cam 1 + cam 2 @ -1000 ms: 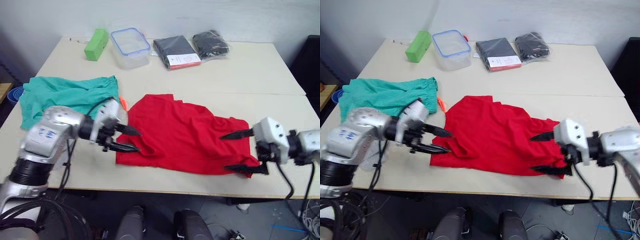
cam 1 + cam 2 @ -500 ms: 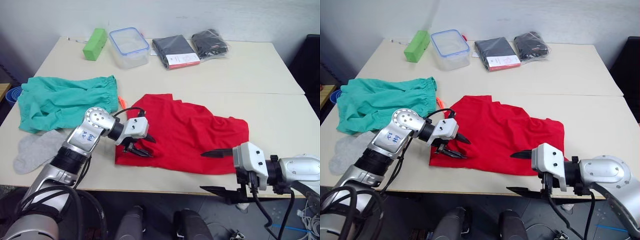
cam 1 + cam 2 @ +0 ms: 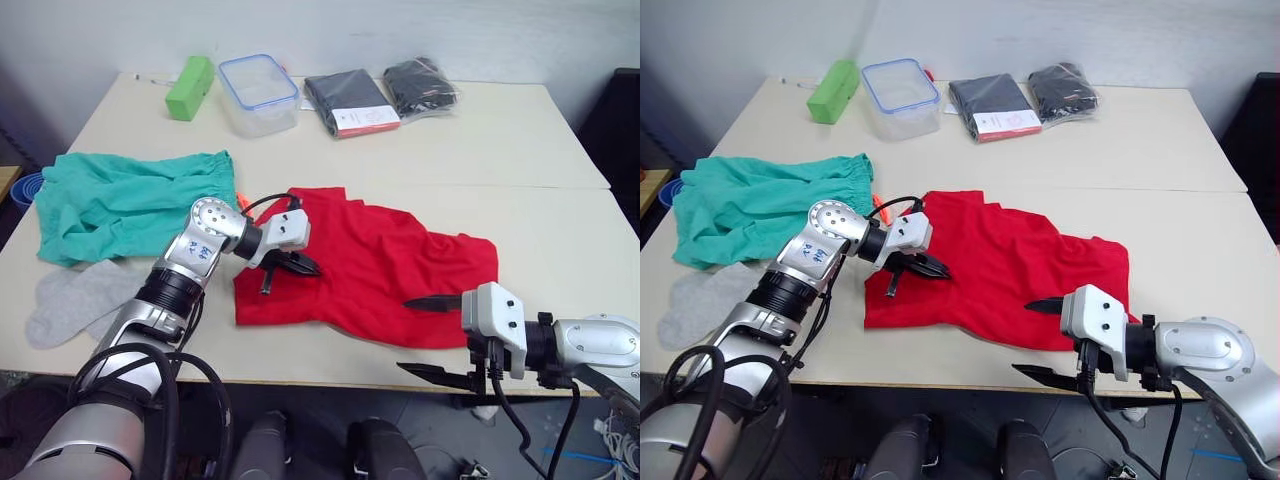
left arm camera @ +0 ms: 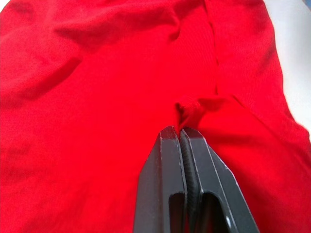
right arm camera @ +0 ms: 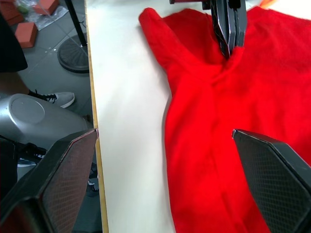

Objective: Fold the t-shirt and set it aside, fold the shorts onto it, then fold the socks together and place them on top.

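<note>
The red t-shirt [image 3: 380, 270] lies crumpled and partly folded at the middle of the table. My left gripper [image 3: 303, 266] rests on its left part, shut on a small pucker of red cloth [image 4: 188, 108]; the right wrist view also shows that left gripper [image 5: 228, 34] pressing into the cloth. My right gripper [image 3: 402, 335] stands open at the table's front edge, just in front of the t-shirt's near hem, holding nothing. The teal shorts [image 3: 125, 200] lie spread at the left. Grey socks [image 3: 72, 302] lie in front of them, near the left front corner.
At the back stand a green block [image 3: 192, 87], a clear box with a blue rim [image 3: 260, 93] and two black packaged clothes [image 3: 350, 103] [image 3: 420, 87]. The table's front edge [image 3: 330, 375] runs just under my right gripper.
My left gripper has gone from open to shut, pinching the t-shirt's cloth and shifting slightly away from me. The right gripper dropped from the shirt's right edge to the table's front edge, still open.
</note>
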You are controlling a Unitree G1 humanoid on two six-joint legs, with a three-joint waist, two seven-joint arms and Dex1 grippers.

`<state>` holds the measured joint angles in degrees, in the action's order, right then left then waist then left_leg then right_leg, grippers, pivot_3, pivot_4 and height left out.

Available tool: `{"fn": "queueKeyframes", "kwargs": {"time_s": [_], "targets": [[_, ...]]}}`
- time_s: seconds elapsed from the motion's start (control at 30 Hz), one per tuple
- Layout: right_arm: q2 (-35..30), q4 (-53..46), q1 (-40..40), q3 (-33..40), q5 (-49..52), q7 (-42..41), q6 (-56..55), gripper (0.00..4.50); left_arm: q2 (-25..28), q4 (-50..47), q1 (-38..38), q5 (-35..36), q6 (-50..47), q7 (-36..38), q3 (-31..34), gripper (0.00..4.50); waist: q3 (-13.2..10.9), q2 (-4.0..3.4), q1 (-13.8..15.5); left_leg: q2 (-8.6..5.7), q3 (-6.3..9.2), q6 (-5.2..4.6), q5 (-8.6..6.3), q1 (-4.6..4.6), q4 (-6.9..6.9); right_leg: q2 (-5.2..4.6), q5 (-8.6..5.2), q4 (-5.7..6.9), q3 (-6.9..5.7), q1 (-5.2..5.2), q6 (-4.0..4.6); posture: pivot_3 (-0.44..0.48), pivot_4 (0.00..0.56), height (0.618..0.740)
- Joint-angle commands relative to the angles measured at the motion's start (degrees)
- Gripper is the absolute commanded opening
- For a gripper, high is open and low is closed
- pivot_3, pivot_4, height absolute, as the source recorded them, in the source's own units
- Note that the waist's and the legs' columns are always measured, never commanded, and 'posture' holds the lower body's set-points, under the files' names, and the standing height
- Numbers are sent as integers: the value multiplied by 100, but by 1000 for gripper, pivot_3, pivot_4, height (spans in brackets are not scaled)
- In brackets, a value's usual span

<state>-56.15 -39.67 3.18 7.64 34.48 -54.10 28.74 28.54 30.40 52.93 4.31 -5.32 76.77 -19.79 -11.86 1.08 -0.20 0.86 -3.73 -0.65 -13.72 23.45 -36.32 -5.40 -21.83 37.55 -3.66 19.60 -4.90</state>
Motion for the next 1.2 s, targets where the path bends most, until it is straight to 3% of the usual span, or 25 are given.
{"fn": "queueKeyframes", "kwargs": {"time_s": [0.03,0.33,0.47,0.53,0.63,0.67,0.77,0.93,0.97,1.2], "targets": [[22,13,-36,8,-46,-75,-65,4500,215,-353,-213,235,-236,284,256,425,0,0,-9,1,0,3,2,-2,0,1,0,1,0,0,0,0,150,740],[41,180,-54,-17,-367,-3,-95,4500,729,-1163,-573,369,-681,354,623,2952,0,0,19,1,5,-3,0,-2,-3,-2,0,0,2,-5,0,0,150,740],[232,134,171,236,-538,301,-134,4500,1139,-1623,-608,704,-840,439,1115,2952,0,0,6,1,4,-1,1,-2,1,-1,0,1,2,-3,0,0,150,740],[364,14,320,393,-456,498,30,4137,1266,-2075,-718,1140,-1362,447,1446,2984,0,0,11,2,5,1,2,-3,4,-2,0,2,1,-3,0,0,150,740],[514,-249,545,424,-435,699,132,3405,1466,-2929,-1180,1583,-1886,483,1617,2984,0,-1,-1,1,5,1,2,-3,6,-3,0,-1,5,-5,0,0,150,740],[563,-301,580,371,-469,766,139,3016,1509,-3164,-1387,1626,-1947,474,1587,2784,0,-1,-2,1,5,1,2,-8,10,-3,0,-2,6,-9,0,0,150,740],[730,-277,519,24,-737,1013,108,2001,1514,-3641,-1963,1623,-2011,427,1334,2072,1,-1,-8,2,2,3,3,-15,16,-2,0,-3,11,-10,0,0,150,740],[936,129,177,-915,-1599,1310,-70,219,1254,-3332,-2209,599,-1538,-326,561,510,1,0,23,0,1,-4,-1,-13,16,-2,0,-2,13,-6,1,0,150,740],[969,259,138,-1049,-1778,1370,-116,17,1217,-3168,-2183,420,-1439,-442,460,498,2,1,26,0,2,-5,-2,-13,15,-2,0,-2,13,-7,1,0,150,740],[961,874,502,-1041,-2324,1493,-326,17,1677,-2552,-2540,-252,-577,-303,97,498,13,-3,-12,0,-6,0,0,-17,24,-2,0,-4,14,-5,1,0,150,740]]}}
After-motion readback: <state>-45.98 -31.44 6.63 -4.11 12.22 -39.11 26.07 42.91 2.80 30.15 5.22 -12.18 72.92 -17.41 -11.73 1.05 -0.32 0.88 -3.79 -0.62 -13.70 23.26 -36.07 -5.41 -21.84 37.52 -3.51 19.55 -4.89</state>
